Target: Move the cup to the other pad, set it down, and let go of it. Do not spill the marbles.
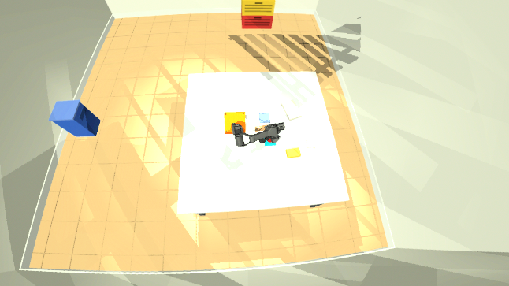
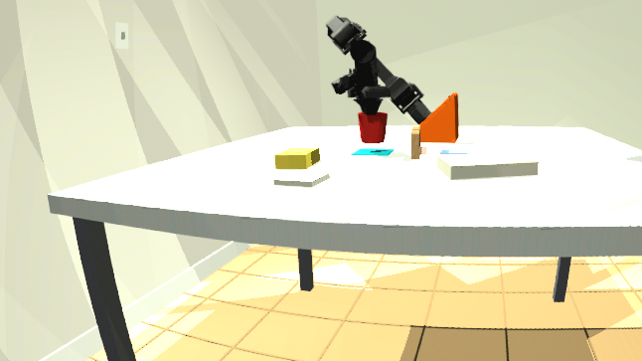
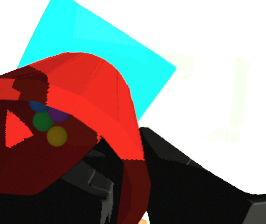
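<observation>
We see the black claw (image 2: pixel 372 106) clenched on the rim of a red tapered plastic cup (image 2: pixel 373 126), which hangs upright beneath it, clear of the white table (image 2: pixel 318 198). In the exterior view the cup's base sits above and just behind a flat cyan square pad (image 2: pixel 373 152), with a gap showing between cup and table.

From the wrist camera we look into the cup's (image 3: pixel 71 129) open mouth and count small marbles (image 3: pixel 49 124) clustered at the bottom: a green one, a yellow-olive one, and darker blue and purple ones partly shadowed. All of them lie inside the cup. The cyan pad (image 3: pixel 100 50) fills the space directly beyond the cup's far rim, and the claw's (image 3: pixel 127 212) dark fingers close in from the near side.

Beside the claw, toward the arm's base, we see an orange wedge-shaped block (image 2: pixel 441 120), and in front of it a small upright tan wooden block (image 2: pixel 415 142). A pale blue flat pad (image 2: pixel 452 152) lies near that block. Well apart from the claw, toward the exterior camera, a yellow rectangular block (image 2: pixel 297 158) rests just behind a thin white slab (image 2: pixel 301 179), and a wider white flat slab (image 2: pixel 487 167) lies to the other side.
</observation>
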`<state>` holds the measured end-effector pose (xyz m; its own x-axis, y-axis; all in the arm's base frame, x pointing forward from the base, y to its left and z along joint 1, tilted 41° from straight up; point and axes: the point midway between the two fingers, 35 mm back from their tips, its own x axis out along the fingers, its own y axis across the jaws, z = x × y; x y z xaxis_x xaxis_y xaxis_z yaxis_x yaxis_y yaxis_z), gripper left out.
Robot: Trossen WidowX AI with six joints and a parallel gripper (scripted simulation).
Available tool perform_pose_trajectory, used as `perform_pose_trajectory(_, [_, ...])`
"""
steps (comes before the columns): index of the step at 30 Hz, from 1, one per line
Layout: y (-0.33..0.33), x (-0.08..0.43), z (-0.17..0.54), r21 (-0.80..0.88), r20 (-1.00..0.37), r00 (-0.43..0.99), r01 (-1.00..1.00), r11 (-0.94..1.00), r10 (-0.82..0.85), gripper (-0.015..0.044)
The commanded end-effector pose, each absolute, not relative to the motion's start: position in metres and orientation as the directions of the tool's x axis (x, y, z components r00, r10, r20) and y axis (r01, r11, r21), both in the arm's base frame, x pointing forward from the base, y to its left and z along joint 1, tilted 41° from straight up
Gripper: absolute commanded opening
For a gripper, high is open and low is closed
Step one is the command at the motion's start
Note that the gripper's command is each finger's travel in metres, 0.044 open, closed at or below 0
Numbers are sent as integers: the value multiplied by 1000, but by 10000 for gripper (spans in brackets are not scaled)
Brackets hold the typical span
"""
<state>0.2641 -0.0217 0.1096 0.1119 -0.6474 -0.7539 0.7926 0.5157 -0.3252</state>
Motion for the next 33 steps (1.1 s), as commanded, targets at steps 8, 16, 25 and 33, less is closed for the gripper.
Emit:
perform_pose_trajectory(8, [-32,264,99,-331,-751,109,791,515,-651,0])
perform_pose_trajectory(16, [-34,265,97,-326,-752,111,793,514,-649,0])
perform_pose_trajectory(25, [-34,265,97,-326,-752,111,793,514,-649,0])
perform_pose_trajectory(33, [-34,265,97,-326,-752,111,793,514,-649,128])
